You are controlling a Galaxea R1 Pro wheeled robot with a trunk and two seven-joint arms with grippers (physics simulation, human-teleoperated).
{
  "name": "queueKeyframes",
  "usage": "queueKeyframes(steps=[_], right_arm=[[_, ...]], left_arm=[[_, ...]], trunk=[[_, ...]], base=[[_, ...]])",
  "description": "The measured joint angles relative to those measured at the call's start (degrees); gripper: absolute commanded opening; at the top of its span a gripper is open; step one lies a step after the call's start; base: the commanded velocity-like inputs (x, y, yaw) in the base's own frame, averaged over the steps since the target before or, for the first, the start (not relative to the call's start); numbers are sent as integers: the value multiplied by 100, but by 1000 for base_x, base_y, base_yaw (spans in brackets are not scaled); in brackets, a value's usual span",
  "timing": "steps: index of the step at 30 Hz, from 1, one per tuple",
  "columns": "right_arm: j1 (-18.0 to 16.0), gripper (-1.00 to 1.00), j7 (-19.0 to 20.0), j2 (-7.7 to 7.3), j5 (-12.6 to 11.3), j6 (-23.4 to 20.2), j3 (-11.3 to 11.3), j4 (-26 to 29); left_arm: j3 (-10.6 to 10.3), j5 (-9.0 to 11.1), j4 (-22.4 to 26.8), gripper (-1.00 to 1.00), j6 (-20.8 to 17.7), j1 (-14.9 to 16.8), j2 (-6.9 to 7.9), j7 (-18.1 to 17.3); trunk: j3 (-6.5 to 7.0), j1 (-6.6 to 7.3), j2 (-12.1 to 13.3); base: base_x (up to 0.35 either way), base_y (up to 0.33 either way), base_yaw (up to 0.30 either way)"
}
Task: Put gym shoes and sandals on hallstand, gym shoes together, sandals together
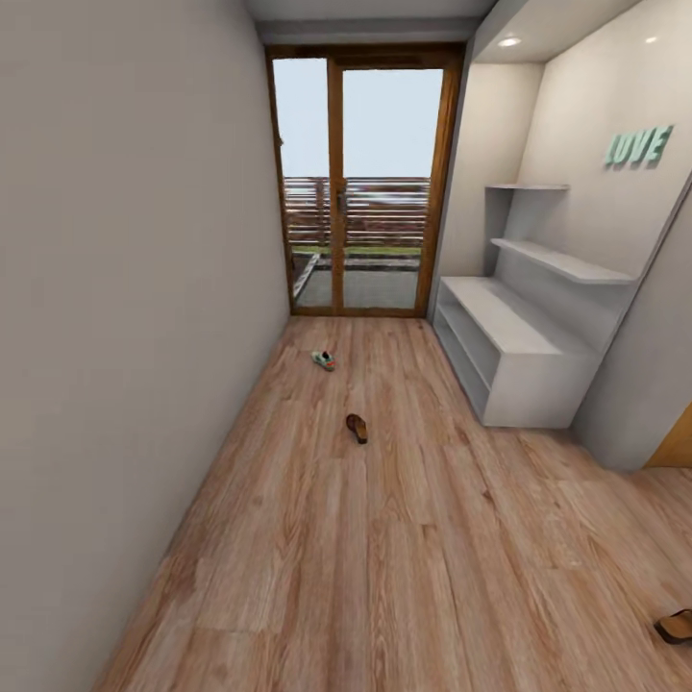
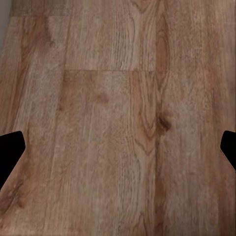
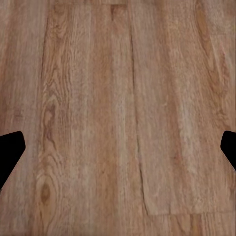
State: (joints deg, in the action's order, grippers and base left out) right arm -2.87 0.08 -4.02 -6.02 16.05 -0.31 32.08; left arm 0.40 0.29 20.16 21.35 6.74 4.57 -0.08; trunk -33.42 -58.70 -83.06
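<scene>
Wood-plank floor [image 1: 384,577] with shoes scattered on it, rack [image 1: 509,332] bare so far.

One gym shoe [image 1: 324,360] sits far down the corridor near the glass door [image 1: 360,183], a sandal [image 1: 358,428] lies a bit closer in the middle of the floor, and a second sandal [image 1: 676,626] pokes in at the near right edge. The rack stands against the right wall, well apart from all three. Both wrist views look straight down at planks: left gripper [image 2: 118,147] and right gripper [image 3: 118,147] are spread wide, nothing between the fingers. The sandals look thin and flat, probably light and a bit floppy, so pinching across the strap or the sole edge seems the best bet. The sneaker is bulkier and stiffer; gripping the heel collar or across the sides should hold fine.
</scene>
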Motion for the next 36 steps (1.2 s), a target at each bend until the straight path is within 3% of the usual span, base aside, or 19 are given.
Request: queueKeyframes(steps=[12,22,36], right_arm=[[0,100,-11,0,2,-1,0,-4],[-1,100,-16,7,-4,1,-9,-4],[0,100,-16,5,-7,0,-5,3]], left_arm=[[0,0,0,100,0,0,0,0],[0,0,1,100,0,-1,0,0],[0,-4,0,100,0,0,0,0]], trunk=[[0,0,0],[0,0,0],[0,0,0]], base=[[336,-11,8],[337,0,201],[338,0,25]])
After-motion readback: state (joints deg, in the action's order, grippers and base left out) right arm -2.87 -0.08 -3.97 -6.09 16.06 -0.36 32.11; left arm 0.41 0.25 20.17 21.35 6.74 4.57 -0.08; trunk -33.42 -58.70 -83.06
